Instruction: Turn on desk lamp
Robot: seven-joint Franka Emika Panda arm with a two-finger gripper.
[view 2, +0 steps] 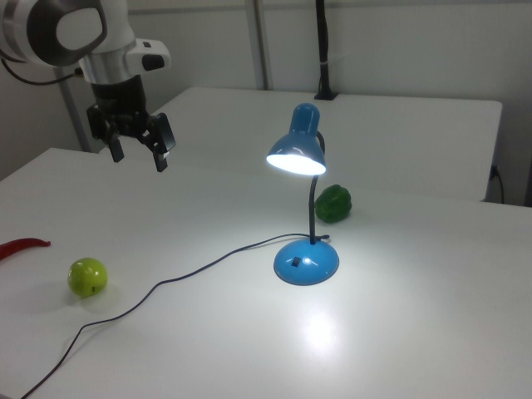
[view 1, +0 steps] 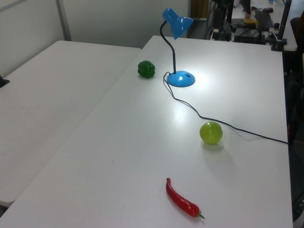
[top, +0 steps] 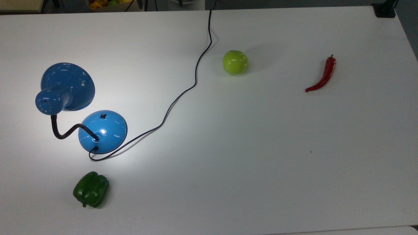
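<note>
The desk lamp is glossy blue and stands at the top view's left, with a cone shade on a black gooseneck and a domed base. A small black switch sits on the base. The bulb glows in the right view, where the shade throws a bright pool onto the table around the base. A thin black cord runs off the far edge. My gripper hangs open above the table at the right view's upper left, well away from the lamp and holding nothing.
On the white table lie a green apple by the cord, a red chili to the top view's right and a green bell pepper close to the lamp base. A second table stands at the left view's left.
</note>
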